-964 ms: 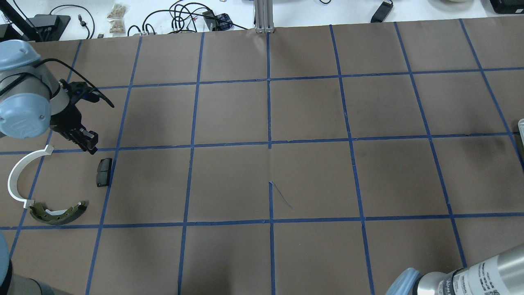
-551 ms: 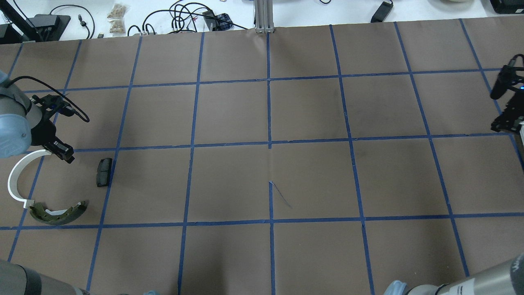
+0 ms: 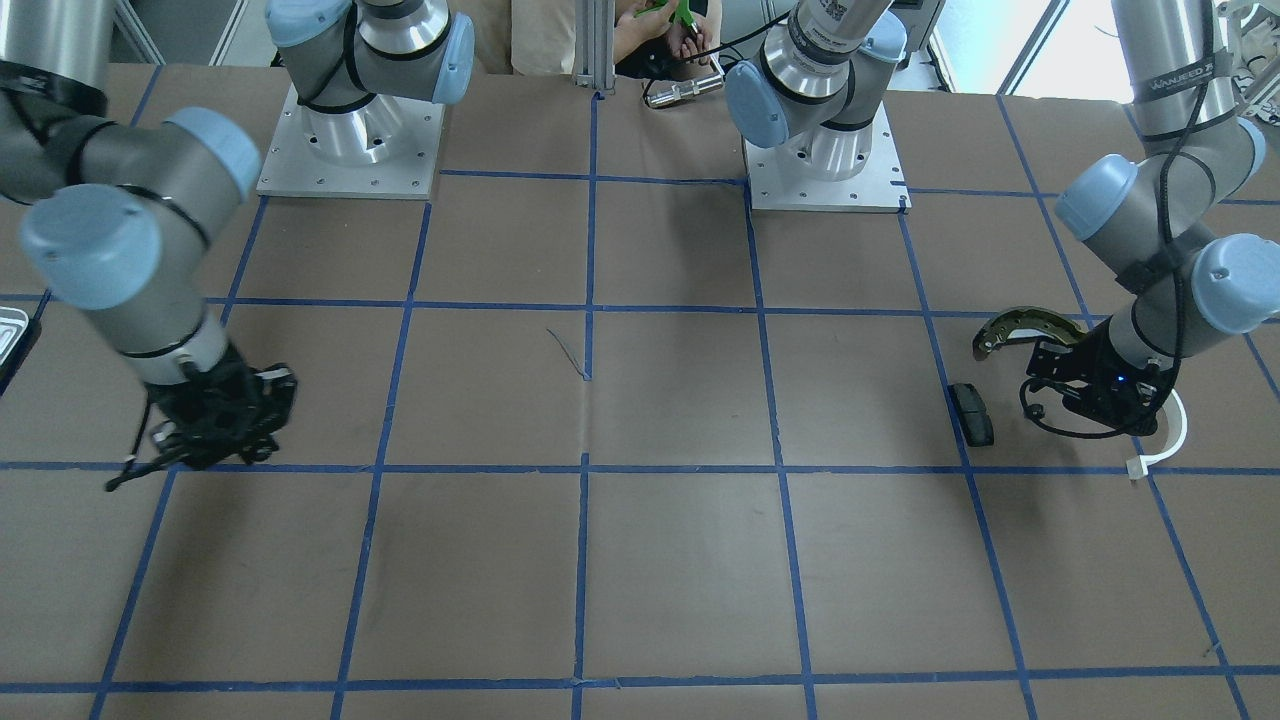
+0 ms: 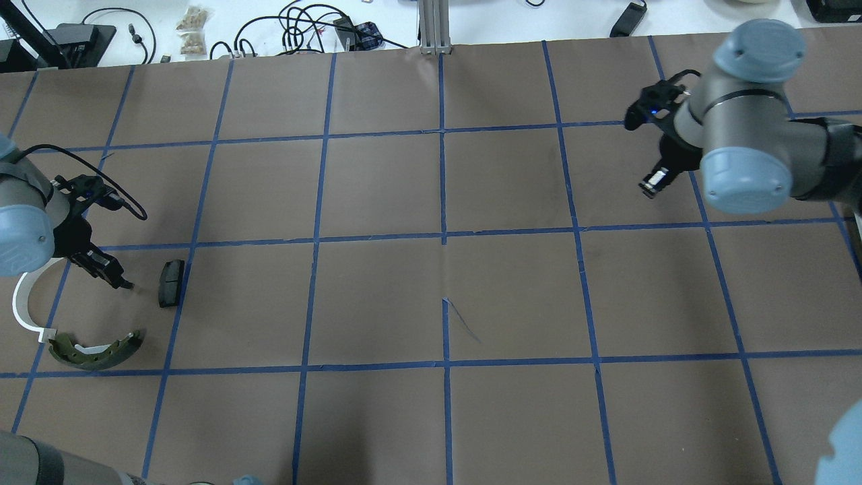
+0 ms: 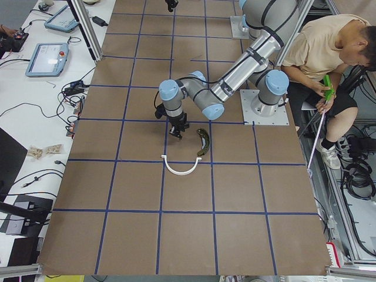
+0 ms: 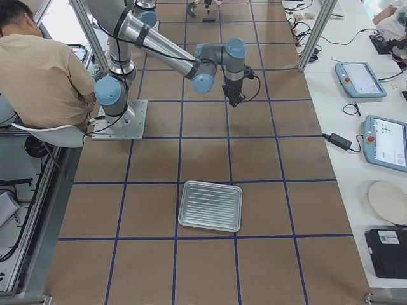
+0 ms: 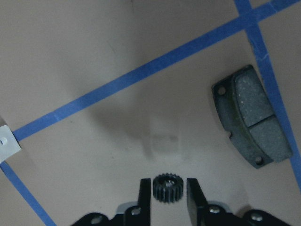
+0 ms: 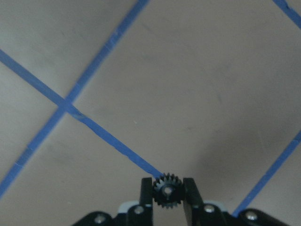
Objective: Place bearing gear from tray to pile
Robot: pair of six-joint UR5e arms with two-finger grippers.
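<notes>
**Let the gear go cleanly among the pile**

The left tool hangs low over the brown desk gridded with blue tape, among the parts of the pile. The small black toothed gear sits between its fingers. The jaws stand a shade wider than the teeth, with a sliver of gap on each side. The gear looks let go or barely held, and I cannot tell whether it rests on the desk.

The dark grey rectangular brake pad lies just to the right of the left tool. The thin white plastic half-ring is to the left, and the curved brass-and-grey brake shoe lies nearer.

To finish well, the jaws should part further before any lift, and the tool should then rise straight up. A tooth caught on a finger would likely drag or flip the gear. No sideways drift toward the pad.

The right tool is clamped on a second black gear. It is over bare desk at the far right, well apart from the pile and from the pale silvery ribbed metal tray. It would best wait until the left arm has cleared the spot.
</notes>
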